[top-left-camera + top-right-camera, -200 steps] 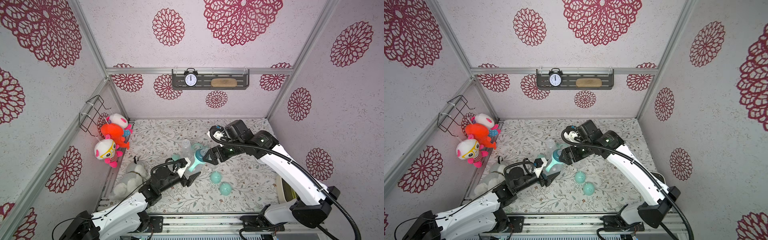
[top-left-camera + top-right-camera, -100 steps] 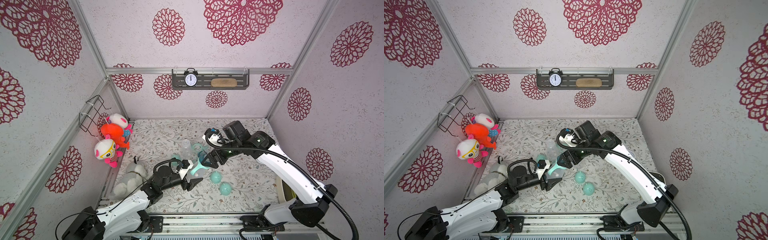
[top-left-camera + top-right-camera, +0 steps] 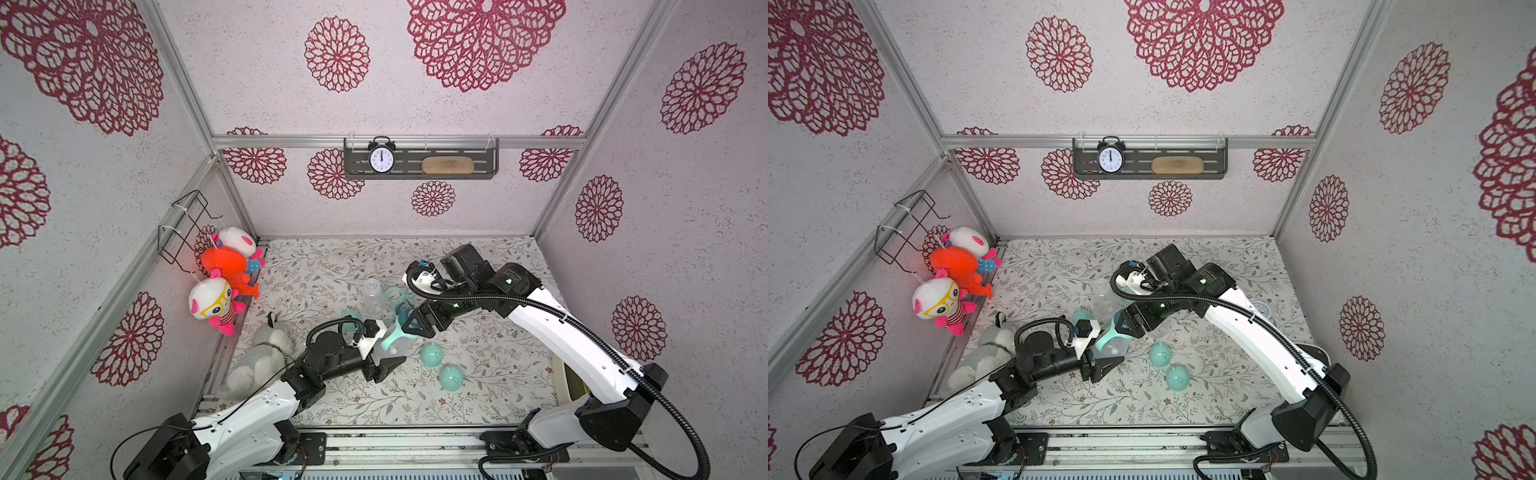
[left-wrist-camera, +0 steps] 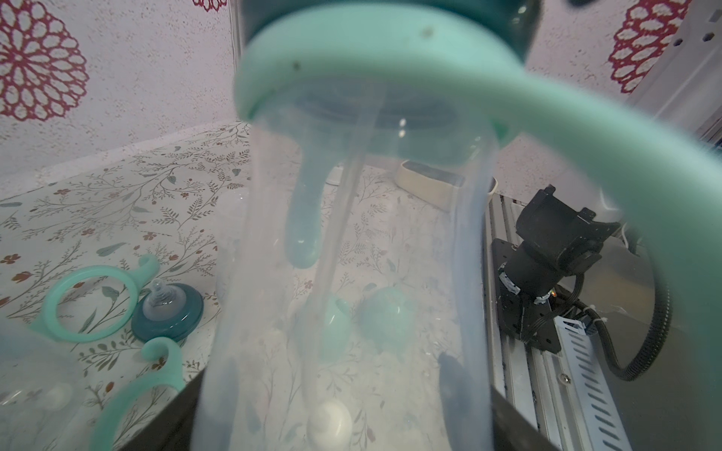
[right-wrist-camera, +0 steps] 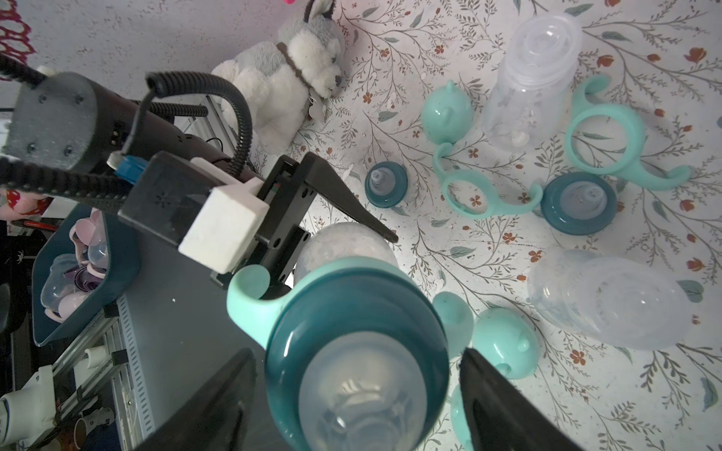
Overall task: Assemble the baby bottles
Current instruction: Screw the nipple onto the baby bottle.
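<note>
The left gripper [image 3: 390, 355] was pressed onto the body of the clear plastic baby bottle with a mint two-handled ring [image 4: 351, 254]. It held the bottle tilted above the flowered table cover [image 3: 478, 395]. The bottle's long axis ran from this gripper up toward the right gripper [image 5: 357, 353], so the dark teal round nipple collar [image 5: 351, 300] faced straight into it. The right jaws stood spread, one on each side of the collar, with a thin gap on both sides. In my judgement, the right arm was the one placed to turn the collar.
</note>
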Action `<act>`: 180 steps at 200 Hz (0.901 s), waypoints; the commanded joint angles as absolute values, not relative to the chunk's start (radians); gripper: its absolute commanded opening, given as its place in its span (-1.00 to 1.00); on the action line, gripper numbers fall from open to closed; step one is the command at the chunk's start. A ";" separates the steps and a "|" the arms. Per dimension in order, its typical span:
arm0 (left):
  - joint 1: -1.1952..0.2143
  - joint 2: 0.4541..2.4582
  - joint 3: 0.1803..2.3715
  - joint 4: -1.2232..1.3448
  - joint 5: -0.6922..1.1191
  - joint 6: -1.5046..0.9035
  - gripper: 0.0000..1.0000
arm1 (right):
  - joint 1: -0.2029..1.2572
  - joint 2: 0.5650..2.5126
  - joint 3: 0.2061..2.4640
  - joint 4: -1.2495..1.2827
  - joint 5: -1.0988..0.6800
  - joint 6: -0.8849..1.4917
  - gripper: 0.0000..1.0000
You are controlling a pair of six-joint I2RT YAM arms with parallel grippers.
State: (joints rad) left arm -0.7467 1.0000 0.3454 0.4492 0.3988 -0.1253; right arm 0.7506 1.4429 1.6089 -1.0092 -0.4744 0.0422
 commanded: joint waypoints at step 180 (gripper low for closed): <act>-0.799 1.005 0.404 0.433 0.146 -0.067 -1.00 | 0.753 1.449 1.625 -0.991 -0.480 0.255 -0.76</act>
State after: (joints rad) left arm -0.7639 1.0161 0.3756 0.4103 0.3122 -0.1108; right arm 0.7483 1.4490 1.5944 -0.9840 -0.4709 0.1112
